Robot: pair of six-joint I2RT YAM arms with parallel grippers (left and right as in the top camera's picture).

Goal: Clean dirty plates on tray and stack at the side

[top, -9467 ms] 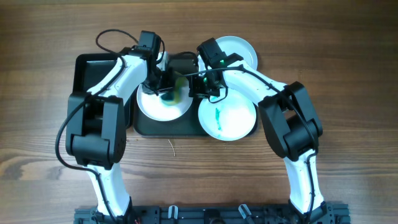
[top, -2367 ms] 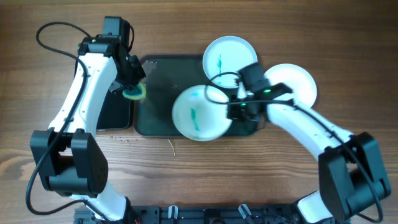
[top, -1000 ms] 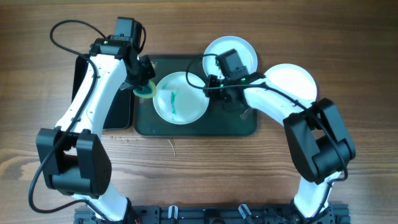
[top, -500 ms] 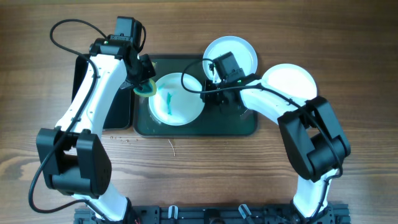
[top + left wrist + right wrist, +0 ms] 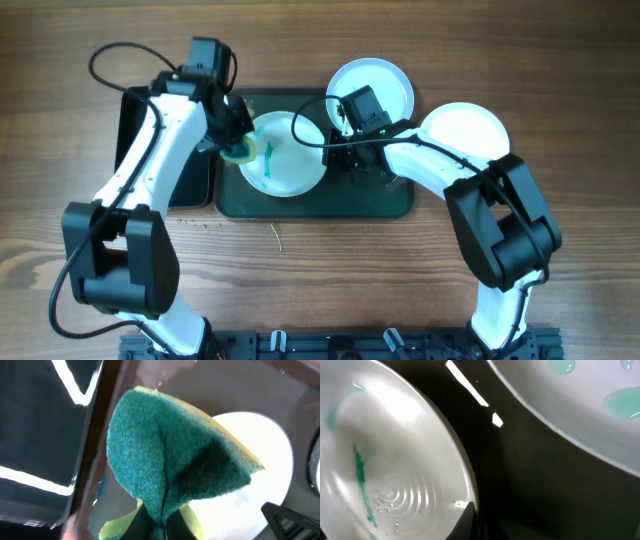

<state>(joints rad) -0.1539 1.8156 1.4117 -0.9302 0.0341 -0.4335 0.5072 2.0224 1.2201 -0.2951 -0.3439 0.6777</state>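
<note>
The dark tray [image 5: 318, 202] lies at mid-table. A white plate [image 5: 290, 160] with a teal smear sits on its left half. My right gripper [image 5: 333, 156] is shut on that plate's right rim; the right wrist view shows the plate [image 5: 395, 460] pinched at the jaws [image 5: 470, 516]. My left gripper [image 5: 232, 140] is shut on a green-and-yellow sponge [image 5: 240, 152], [image 5: 170, 460] at the plate's left edge [image 5: 265, 465]. A second smeared plate [image 5: 385, 85], [image 5: 580, 400] rests on the tray's far right corner. A third plate [image 5: 468, 130], with no smear showing, lies on the table to the right.
A smaller, deeper black bin [image 5: 135, 115], [image 5: 35, 435] stands against the tray's left side. Small crumbs [image 5: 195, 222] lie on the wood in front of the bin. The right arm's cable loops over the tray.
My right gripper has drawn the smeared plate leftward across the tray. My left gripper has brought the sponge right, onto the plate's left edge.
</note>
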